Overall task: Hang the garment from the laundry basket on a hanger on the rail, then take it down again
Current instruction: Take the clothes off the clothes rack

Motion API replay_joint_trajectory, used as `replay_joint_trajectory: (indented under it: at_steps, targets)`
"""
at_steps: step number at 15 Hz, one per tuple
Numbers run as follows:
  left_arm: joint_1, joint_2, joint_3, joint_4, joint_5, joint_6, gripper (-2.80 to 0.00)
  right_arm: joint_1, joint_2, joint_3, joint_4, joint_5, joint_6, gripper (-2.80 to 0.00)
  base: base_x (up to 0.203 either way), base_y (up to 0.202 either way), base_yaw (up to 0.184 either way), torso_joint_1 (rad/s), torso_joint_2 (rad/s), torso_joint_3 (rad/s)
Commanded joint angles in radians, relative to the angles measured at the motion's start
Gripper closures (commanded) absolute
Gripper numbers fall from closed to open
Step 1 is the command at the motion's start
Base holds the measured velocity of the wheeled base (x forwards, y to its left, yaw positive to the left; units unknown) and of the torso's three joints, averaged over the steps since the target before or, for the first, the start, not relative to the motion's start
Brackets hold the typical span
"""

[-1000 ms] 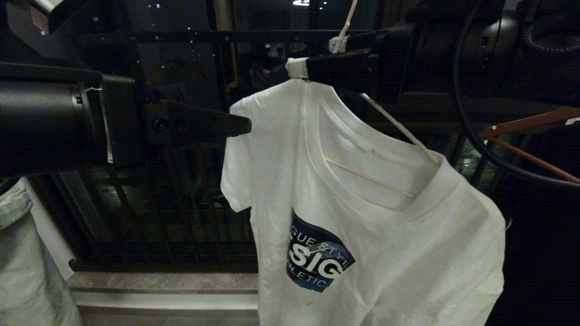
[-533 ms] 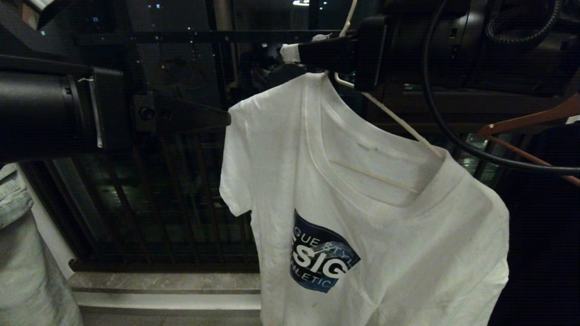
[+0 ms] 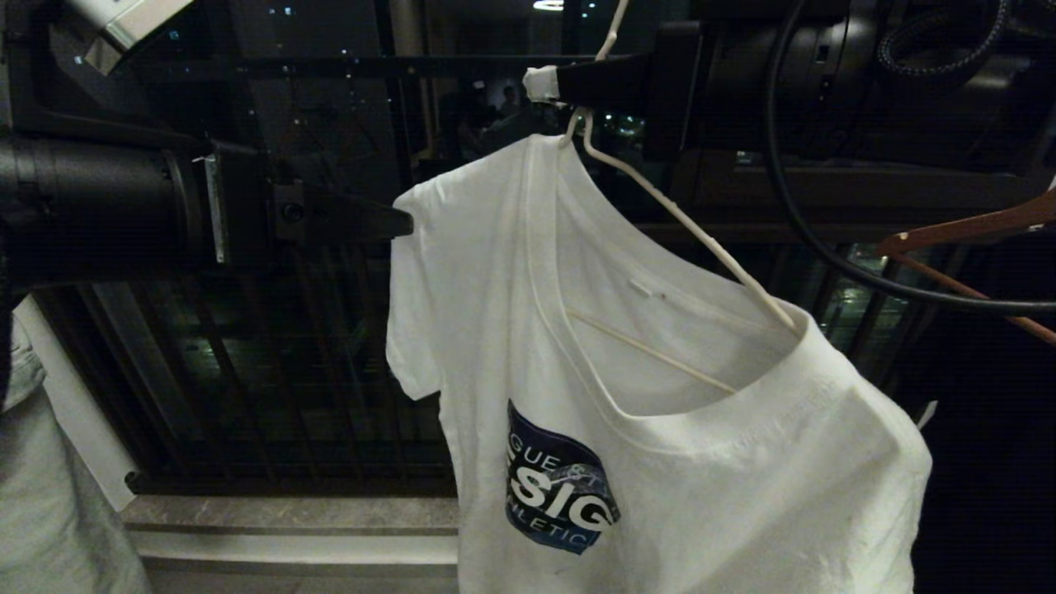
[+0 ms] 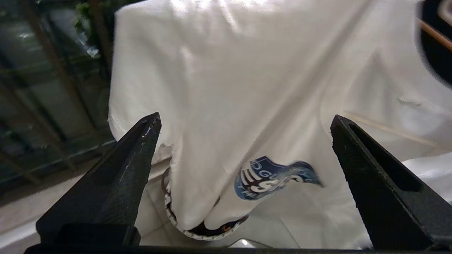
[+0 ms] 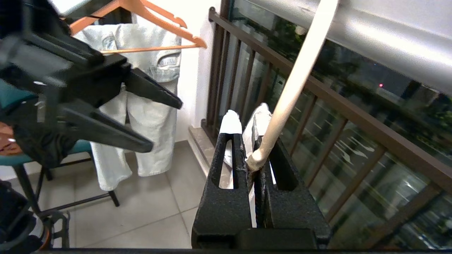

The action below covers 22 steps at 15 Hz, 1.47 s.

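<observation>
T-shirt (image 3: 660,396) hangs on the hanger (image 3: 685,235) under the rail (image 5: 370,38), so hanging looks done; taking down remains. Right gripper (image 3: 549,82) is clamped on the hanger neck. Left gripper (image 4: 243,141), jaws wide and empty, waits at the shirt's left shoulder.

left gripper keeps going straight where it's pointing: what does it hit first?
Most likely the white short-sleeved T-shirt, near its shoulder and sleeve: it fills the space between the open left gripper fingers in the wrist view. Depth is unclear, but nothing shows in between.
</observation>
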Motion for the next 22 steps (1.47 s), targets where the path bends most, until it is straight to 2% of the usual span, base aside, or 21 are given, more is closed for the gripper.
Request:
replay_joint_trajectory:
  at_steps: [1,4,6,10,12,14,18,22]
  targets:
    - [0.025,0.042,-0.012,0.013,-0.013,0.003,-2.80,-0.001,-0.001,-0.001,0.001,0.010,-0.001,0.00,0.000,0.000,0.000,0.000,0.00,0.000]
    - [0.062,0.064,-0.010,0.015,-0.065,0.021,-2.80,-0.002,-0.001,-0.001,0.002,0.012,-0.001,0.00,0.000,0.000,0.000,0.000,0.00,0.000]
    - [0.089,0.101,-0.013,0.008,-0.078,0.032,-2.80,-0.002,-0.003,-0.001,0.002,0.012,-0.001,0.00,0.000,0.000,0.000,0.000,0.00,0.000]
    - [0.093,0.162,-0.028,-0.008,-0.086,0.028,-2.80,-0.003,-0.003,-0.001,0.002,0.010,-0.001,0.00,0.000,0.000,0.000,0.000,0.00,0.000]
    - [0.090,0.180,-0.029,-0.064,-0.122,0.003,-2.80,-0.003,-0.002,-0.002,0.002,0.010,-0.001,0.00,0.000,0.000,0.000,0.000,0.00,0.000]
    - [0.050,0.161,-0.026,-0.079,-0.126,-0.033,-2.80,-0.004,0.006,-0.017,0.003,0.010,-0.001,0.00,0.000,0.000,0.000,0.000,0.00,0.000]
    - [-0.083,0.123,-0.005,-0.079,-0.111,-0.075,-2.80,-0.005,0.013,-0.025,0.003,0.010,-0.001,0.00,0.000,0.000,0.000,0.000,0.00,0.000]
    - [-0.143,0.109,0.008,-0.080,-0.086,-0.082,-2.80,-0.006,0.017,-0.030,0.003,0.010,-0.001,0.00,0.000,0.000,0.000,0.000,0.00,0.000]
